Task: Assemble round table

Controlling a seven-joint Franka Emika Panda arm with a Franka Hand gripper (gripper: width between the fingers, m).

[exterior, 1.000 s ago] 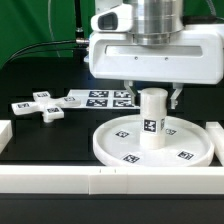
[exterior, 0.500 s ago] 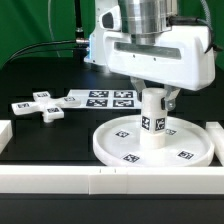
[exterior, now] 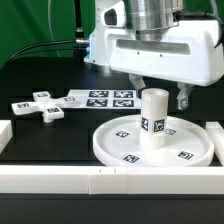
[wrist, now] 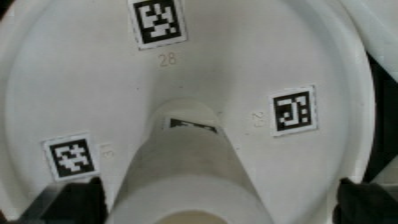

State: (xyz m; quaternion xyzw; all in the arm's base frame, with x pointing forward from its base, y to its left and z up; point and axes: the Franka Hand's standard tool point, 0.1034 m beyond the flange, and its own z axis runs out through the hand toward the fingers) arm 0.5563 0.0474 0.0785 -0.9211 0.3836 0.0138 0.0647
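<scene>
The large round disc [exterior: 118, 143] lies flat near the front rail, tags facing up. The short cylinder leg [exterior: 152, 120] stands upright at its centre. My gripper [exterior: 159, 93] hangs just over the leg's top and is open, with one dark finger on each side and a gap between each finger and the leg. The wrist view looks down the leg [wrist: 187, 165] onto the disc [wrist: 107, 90], and my gripper [wrist: 217, 205] straddles the leg with its fingertips [wrist: 71, 200] apart from it. The cross-shaped foot [exterior: 38, 106] lies on the table at the exterior view's left.
The marker board [exterior: 100, 98] lies flat behind the disc, between it and the foot. A long white rail [exterior: 100, 182] runs along the front, with shorter rail ends at the exterior view's left [exterior: 5, 133] and right [exterior: 215, 135].
The jaws were closed on the leg's top and the hand turned; now the fingers have spread and let go of the leg, which stays upright on the disc.
</scene>
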